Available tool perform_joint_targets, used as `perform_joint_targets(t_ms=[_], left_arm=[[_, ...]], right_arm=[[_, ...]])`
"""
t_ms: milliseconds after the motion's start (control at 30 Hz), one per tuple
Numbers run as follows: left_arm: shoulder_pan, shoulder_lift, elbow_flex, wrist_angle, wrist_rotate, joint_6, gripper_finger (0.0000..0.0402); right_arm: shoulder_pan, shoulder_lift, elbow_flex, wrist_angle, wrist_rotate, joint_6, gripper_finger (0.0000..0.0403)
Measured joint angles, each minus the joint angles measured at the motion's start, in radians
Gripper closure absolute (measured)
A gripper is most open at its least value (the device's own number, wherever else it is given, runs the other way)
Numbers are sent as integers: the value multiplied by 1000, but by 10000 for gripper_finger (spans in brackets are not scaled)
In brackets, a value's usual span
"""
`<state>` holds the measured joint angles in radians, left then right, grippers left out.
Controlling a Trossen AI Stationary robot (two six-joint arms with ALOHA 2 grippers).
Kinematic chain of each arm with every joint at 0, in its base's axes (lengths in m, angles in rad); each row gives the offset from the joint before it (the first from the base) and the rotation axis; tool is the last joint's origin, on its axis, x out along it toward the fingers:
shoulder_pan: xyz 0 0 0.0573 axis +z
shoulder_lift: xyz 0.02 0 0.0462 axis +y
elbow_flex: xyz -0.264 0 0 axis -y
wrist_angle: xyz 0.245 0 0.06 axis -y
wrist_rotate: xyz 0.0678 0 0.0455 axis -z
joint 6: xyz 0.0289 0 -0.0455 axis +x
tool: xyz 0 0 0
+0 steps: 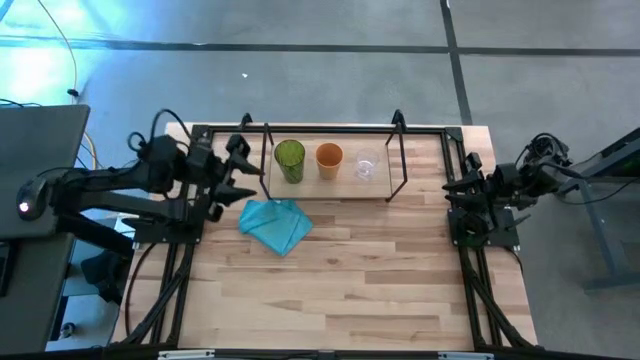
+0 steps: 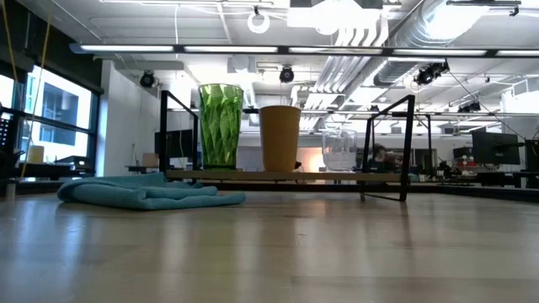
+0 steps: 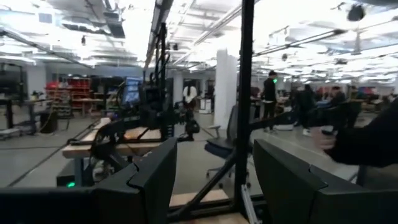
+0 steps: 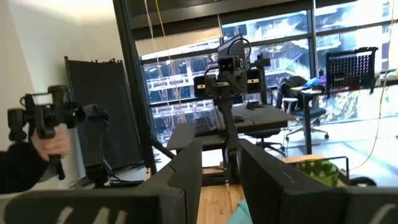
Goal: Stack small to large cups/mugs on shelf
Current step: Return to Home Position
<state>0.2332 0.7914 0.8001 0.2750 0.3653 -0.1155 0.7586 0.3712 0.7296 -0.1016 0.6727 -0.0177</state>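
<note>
Three cups stand upright in a row on the shelf (image 1: 335,186) at the table's far edge: the tall green cup (image 1: 289,160) on the left, the orange cup (image 1: 329,158) in the middle, the small clear cup (image 1: 366,166) on the right. The low view shows green (image 2: 221,124), orange (image 2: 280,137) and clear (image 2: 338,149) on the board (image 2: 286,176). My left gripper (image 1: 240,172) hovers open just left of the shelf's left frame; in its wrist view (image 3: 214,180) a black frame post (image 3: 245,93) stands ahead of the fingers. My right gripper (image 1: 452,188) waits open at the right edge (image 4: 221,168).
A crumpled teal cloth (image 1: 275,224) lies on the table just in front of the shelf's left end, also in the low view (image 2: 147,192). The near half of the wooden table (image 1: 340,300) is bare. People show in the room beyond, one a dark sleeve (image 3: 367,140).
</note>
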Motion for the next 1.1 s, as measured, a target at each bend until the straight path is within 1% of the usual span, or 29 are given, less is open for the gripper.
perform_joint_targets(t_ms=[100, 233, 333, 533, 633, 733, 867, 967, 1100], left_arm=[[-51, 1, -36, 14, -23, 19, 202], [-114, -13, -73, 14, -23, 51, 202], [-148, -61, -119, 12, -23, 82, 202], [-155, -267, -261, 13, -57, 86, 202], [-155, -373, -311, 6, -67, 82, 202], [-155, -462, -341, -16, -91, 88, 202], [-154, -565, -363, -123, -137, 96, 202], [-155, -638, -394, -122, -158, 106, 202], [-155, -724, -446, -92, -218, 131, 202]], right_arm=[[0, 2, 0, 0, 0, 21, 308], [0, 2, 0, 1, 0, 21, 308], [0, 2, 0, 1, 0, 21, 308], [0, 2, 0, 0, 34, 19, 308], [0, 2, 0, 0, 59, 19, 308], [0, 2, 0, 1, 78, 17, 308], [0, 2, 0, 1, 105, 10, 308], [0, 2, 0, 1, 111, 10, 308], [0, 2, 0, 1, 111, 14, 308]])
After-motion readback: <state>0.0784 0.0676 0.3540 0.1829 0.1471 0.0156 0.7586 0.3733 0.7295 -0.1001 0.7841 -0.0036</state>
